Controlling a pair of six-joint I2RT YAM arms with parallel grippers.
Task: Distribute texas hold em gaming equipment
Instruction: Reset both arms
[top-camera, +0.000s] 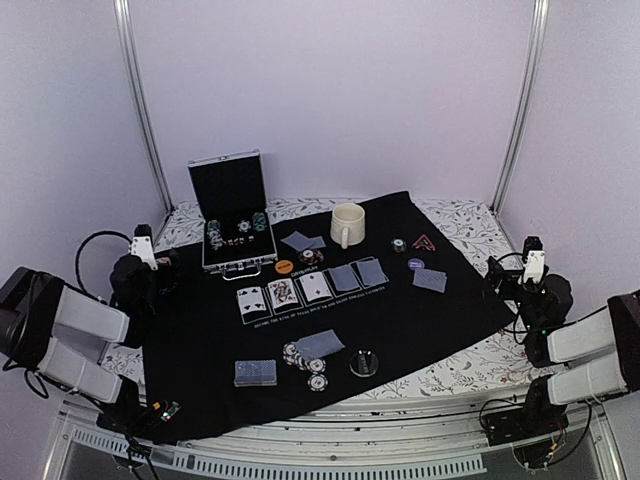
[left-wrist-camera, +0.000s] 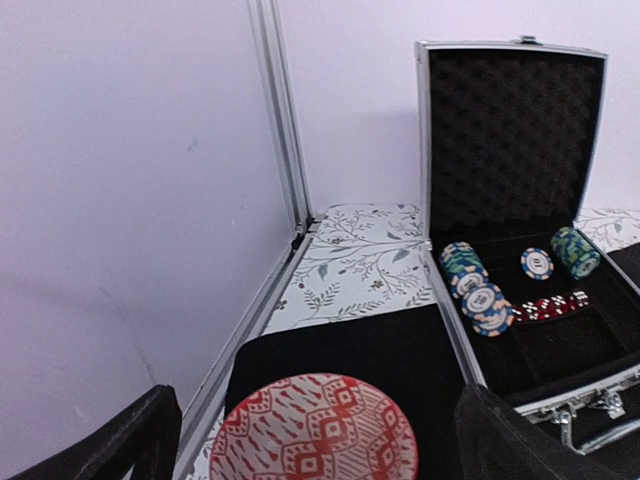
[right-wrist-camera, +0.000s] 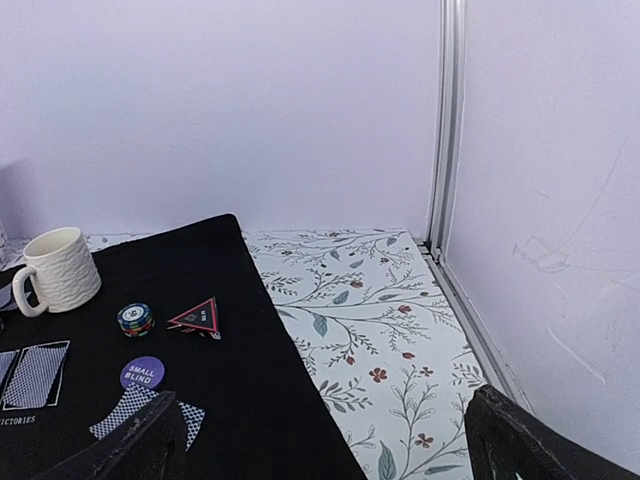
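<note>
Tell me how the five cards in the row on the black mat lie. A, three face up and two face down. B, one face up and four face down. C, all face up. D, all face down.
A: the three left cards show their printed faces, while the two right cards show only grey-blue backs.

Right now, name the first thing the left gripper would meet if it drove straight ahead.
The red-patterned bowl, close in front of the open left gripper; depth is unclear, but it sits nearer than the chip case.
</note>
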